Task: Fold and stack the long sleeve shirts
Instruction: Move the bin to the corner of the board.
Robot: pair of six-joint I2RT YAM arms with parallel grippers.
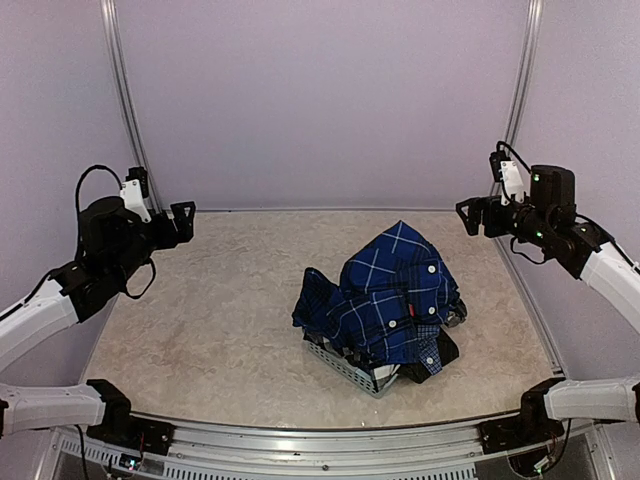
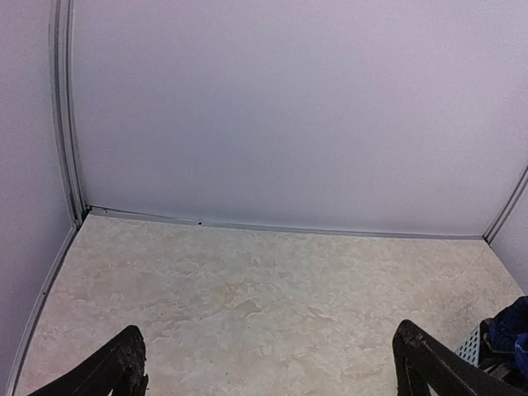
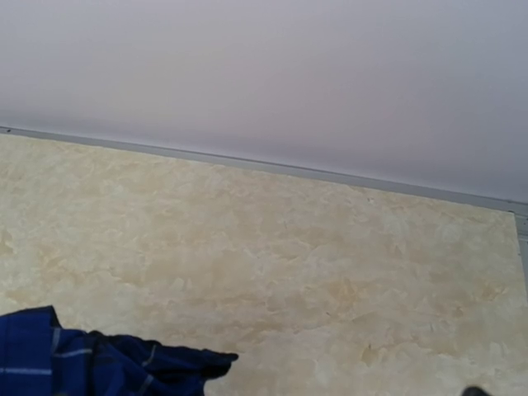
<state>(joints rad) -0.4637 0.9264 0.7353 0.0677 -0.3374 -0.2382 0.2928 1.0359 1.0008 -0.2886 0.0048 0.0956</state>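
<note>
A navy blue long sleeve shirt (image 1: 388,292) with thin white grid lines and white buttons lies crumpled in a heap, right of the table's middle. It drapes over a grey mesh basket (image 1: 347,364). Darker cloth (image 1: 438,352) pokes out beneath it at the right. My left gripper (image 1: 186,220) hangs open and empty above the far left of the table, well away from the heap. In the left wrist view its fingertips (image 2: 125,365) stand wide apart over bare tabletop. My right gripper (image 1: 464,216) hangs open and empty at the far right, above and beyond the heap.
The marbled beige table (image 1: 200,320) is closed in by pale walls at the back and sides, with metal rails (image 1: 125,100) in the corners. The left wrist view catches the basket's corner (image 2: 473,345) at its right edge. The right wrist view shows the navy shirt's edge (image 3: 74,363) at lower left.
</note>
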